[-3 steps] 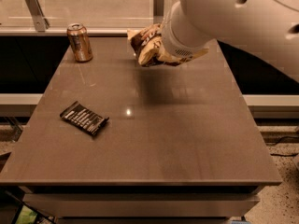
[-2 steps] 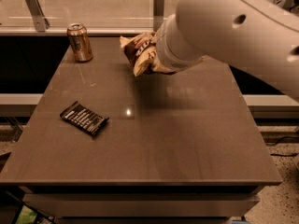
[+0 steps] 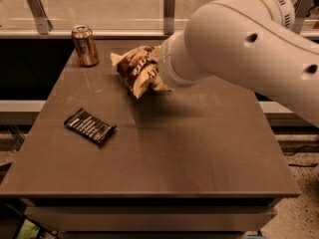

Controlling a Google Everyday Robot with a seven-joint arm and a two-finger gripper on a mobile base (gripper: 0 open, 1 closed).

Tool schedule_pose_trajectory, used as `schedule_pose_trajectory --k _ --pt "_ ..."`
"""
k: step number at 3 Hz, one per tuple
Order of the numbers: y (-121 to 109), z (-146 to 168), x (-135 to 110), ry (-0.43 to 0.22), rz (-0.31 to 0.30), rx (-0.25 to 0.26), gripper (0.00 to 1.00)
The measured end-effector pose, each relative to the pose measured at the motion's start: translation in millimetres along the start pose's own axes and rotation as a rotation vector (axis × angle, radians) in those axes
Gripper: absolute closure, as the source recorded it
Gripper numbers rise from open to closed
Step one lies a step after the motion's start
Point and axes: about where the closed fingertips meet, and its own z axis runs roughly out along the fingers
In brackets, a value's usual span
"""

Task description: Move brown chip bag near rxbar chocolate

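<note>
The brown chip bag (image 3: 138,68), crinkled dark brown and cream-yellow, hangs a little above the back middle of the table. My gripper (image 3: 159,72) is shut on the bag's right side and is mostly hidden behind the big white arm (image 3: 239,44). The rxbar chocolate (image 3: 89,126), a flat black wrapper with white print, lies on the left part of the table, in front of and left of the bag, well apart from it.
A copper-coloured drink can (image 3: 84,45) stands upright at the table's back left corner. The brown table (image 3: 199,158) has a railing and a glass panel behind it. The arm reaches in from the right.
The arm has carried the bag leftward and towards the front, closer to the rxbar. The can and the rxbar have not moved.
</note>
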Motion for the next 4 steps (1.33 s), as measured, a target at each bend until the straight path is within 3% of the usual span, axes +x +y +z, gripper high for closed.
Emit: schedule_pose_trajectory --k 3,4 --pt "21.3 22.6 -23.8 -0.214 -0.153 -0.036 1.00" --pt "33.8 26.5 -26.4 -0.251 -0.153 -0.038 1.00"
